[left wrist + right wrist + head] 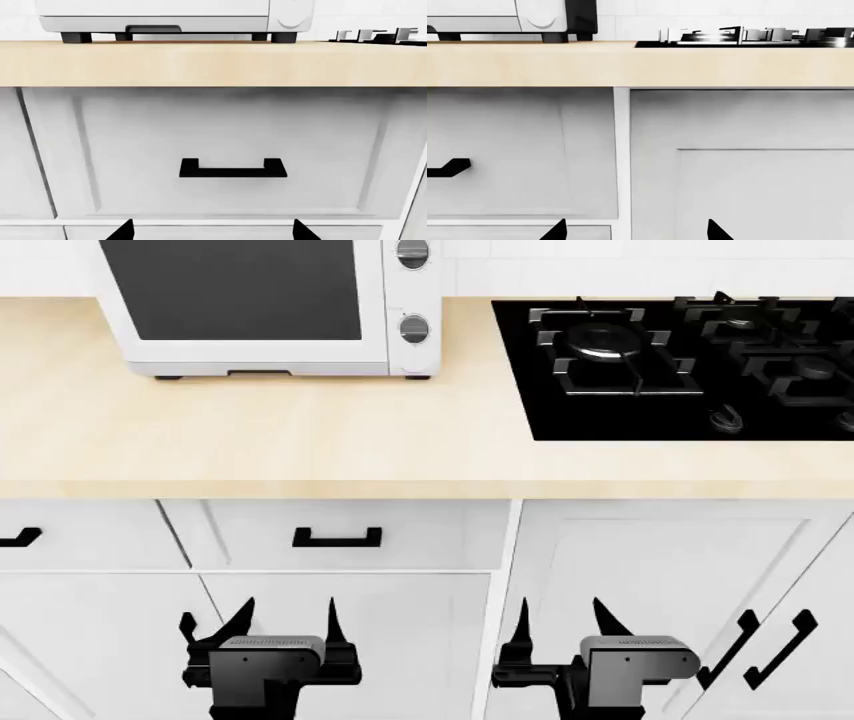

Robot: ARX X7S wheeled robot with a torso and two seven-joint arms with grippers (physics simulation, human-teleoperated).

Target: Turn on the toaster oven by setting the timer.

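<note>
The white toaster oven (pixel 254 305) stands at the back left of the wooden counter, dark glass door facing me. Its panel carries an upper knob (pixel 412 253) and the lower timer knob (pixel 415 328). Only the oven's underside and feet show in the left wrist view (pixel 167 22) and its corner in the right wrist view (pixel 527 17). My left gripper (pixel 283 625) and right gripper (pixel 561 625) hang low in front of the cabinet fronts, well below the counter, both open and empty. Their fingertips (pixel 123 231) (pixel 557 231) show spread wide.
A black gas hob (pixel 681 360) with burners fills the counter's right side. The wooden counter (pixel 267 440) has its front edge above white drawers and doors with black handles (pixel 336 537) (pixel 232 170) (pixel 781 648).
</note>
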